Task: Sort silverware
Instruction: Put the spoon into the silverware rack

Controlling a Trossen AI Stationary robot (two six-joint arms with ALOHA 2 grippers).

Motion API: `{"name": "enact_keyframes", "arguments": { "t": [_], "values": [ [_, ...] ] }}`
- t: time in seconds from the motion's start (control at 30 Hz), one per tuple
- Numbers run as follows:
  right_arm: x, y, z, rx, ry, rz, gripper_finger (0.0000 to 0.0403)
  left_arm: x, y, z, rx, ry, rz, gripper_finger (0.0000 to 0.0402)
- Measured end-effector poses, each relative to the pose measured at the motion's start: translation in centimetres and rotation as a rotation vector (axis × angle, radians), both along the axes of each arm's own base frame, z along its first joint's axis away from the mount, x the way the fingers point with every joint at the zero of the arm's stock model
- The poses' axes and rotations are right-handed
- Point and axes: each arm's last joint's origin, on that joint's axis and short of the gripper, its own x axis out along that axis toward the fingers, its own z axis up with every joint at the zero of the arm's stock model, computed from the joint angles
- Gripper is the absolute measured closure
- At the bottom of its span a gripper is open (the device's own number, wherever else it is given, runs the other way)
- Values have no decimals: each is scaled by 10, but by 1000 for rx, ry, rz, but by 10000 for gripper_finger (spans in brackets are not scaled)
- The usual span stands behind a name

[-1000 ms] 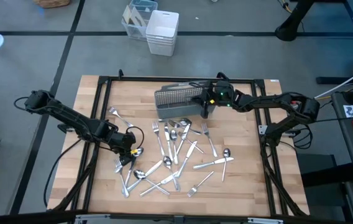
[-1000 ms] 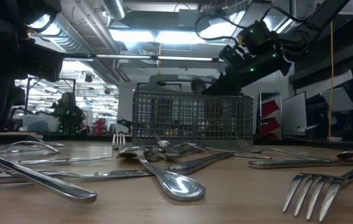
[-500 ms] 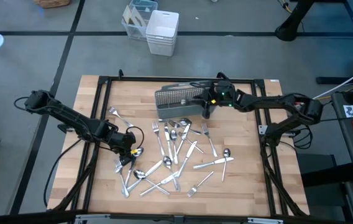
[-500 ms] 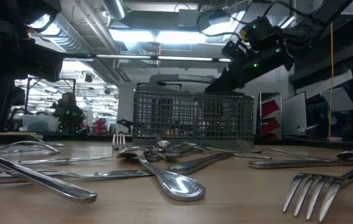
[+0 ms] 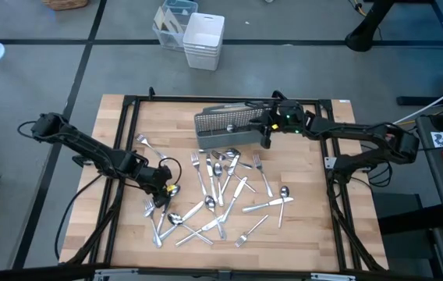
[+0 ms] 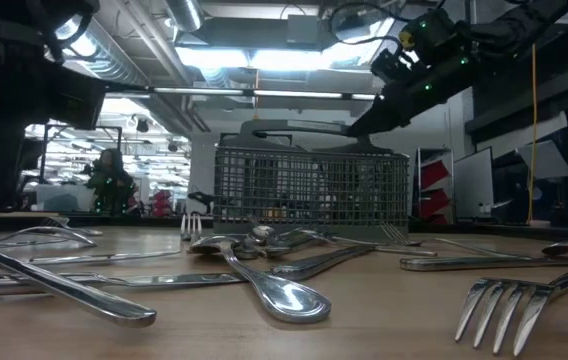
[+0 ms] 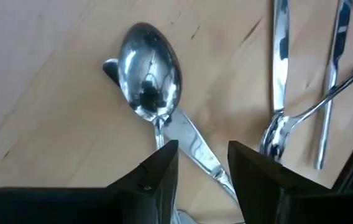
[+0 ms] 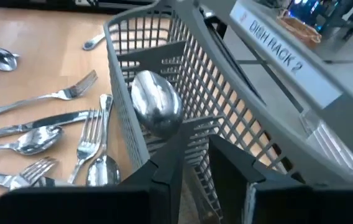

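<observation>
Several forks, spoons and knives of the silverware (image 5: 221, 187) lie scattered on the wooden table. The grey mesh caddy (image 5: 225, 123) stands at the far middle. One spoon (image 8: 156, 102) stands in it, bowl up, leaning on a mesh divider. My right gripper (image 8: 192, 168) hangs open above the caddy's right end, just short of that spoon. My left gripper (image 7: 201, 171) is low over the pile's left side (image 5: 161, 186), open. Its fingers straddle a knife blade (image 7: 195, 149) next to a spoon (image 7: 148, 78). Whether they touch either, I cannot tell.
A white bin (image 5: 203, 39) and a clear container stand on the floor beyond the far edge. Black frame rails (image 5: 128, 140) run along the table's sides. A fork (image 7: 276, 134) and more cutlery lie close by the left gripper. Bare wood shows at the far left and near right.
My right gripper has risen from the caddy's right end and drawn back a little toward the table's right edge. The left arm has stayed in place.
</observation>
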Motion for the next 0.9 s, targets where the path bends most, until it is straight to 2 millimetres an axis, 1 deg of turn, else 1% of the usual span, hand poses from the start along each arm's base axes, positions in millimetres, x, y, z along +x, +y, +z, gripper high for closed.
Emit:
{"name": "enact_keyframes", "arguments": {
  "t": [0.13,0.4,0.7,0.9],
  "values": [
    [-1,10,9,-9,-37,50,320,2,-3,-9,33,49,-13,276],
    [3,42,23,-31,-93,167,320,6,-7,-30,80,163,-33,294],
    [9,77,26,-28,-105,306,320,8,-6,-33,114,176,-1,308],
    [12,101,26,-24,-112,399,320,7,-5,-34,143,173,4,337]
  ]
}}
